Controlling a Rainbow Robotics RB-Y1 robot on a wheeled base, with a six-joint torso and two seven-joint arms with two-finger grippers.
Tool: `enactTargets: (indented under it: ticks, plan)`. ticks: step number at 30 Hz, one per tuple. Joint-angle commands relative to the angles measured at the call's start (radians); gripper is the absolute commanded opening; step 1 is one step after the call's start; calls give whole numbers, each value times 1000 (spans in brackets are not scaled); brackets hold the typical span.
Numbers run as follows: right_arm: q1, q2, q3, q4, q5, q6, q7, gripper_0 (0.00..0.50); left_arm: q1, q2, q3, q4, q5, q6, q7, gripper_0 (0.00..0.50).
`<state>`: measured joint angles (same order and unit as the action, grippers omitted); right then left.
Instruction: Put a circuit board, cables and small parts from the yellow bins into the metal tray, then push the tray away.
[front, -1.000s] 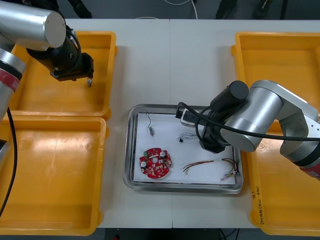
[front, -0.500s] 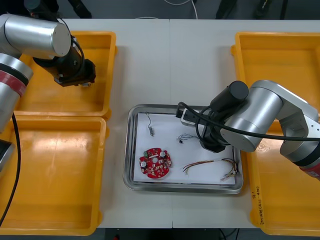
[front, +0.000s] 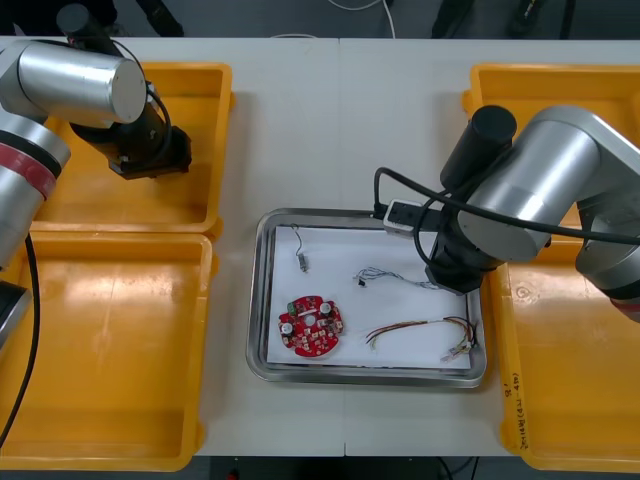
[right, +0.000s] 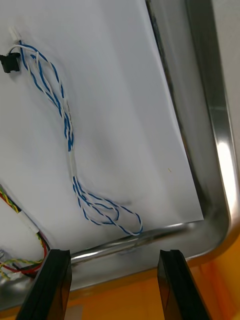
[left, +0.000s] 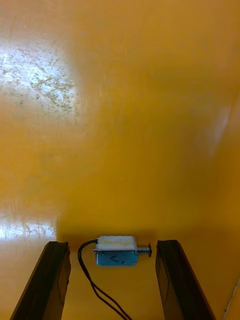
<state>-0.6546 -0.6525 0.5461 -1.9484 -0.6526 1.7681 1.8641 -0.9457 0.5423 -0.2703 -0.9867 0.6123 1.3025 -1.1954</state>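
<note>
Light table (front: 340, 120), seam running down its middle. Directly on it are four yellow bins, two per side: far left bin (front: 120, 205), near left bin (front: 110, 350), far right bin (front: 540, 110), near right bin (front: 570, 400) (each pair end to end). The metal tray (front: 360, 376) lies between the pairs, its right rim just beside the near right bin and its left rim near the left bins.
</note>
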Motion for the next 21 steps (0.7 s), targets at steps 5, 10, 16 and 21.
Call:
enactTargets:
  ticks: [5,10,16,21]
  plan:
    - [-99,10,-204,-56,-133,152,-43,500,-56,-11,-32,13,4,-29,-110,500]
    - [-100,-4,-321,-78,-194,152,-52,500,-56,-11,-32,13,9,-29,-110,500]
    - [-99,-59,-437,-96,-216,152,-74,500,-56,-13,-33,13,10,-31,-113,450]
    - [-85,-121,-492,-96,-240,152,-137,500,-56,-11,-41,13,10,-32,-115,0]
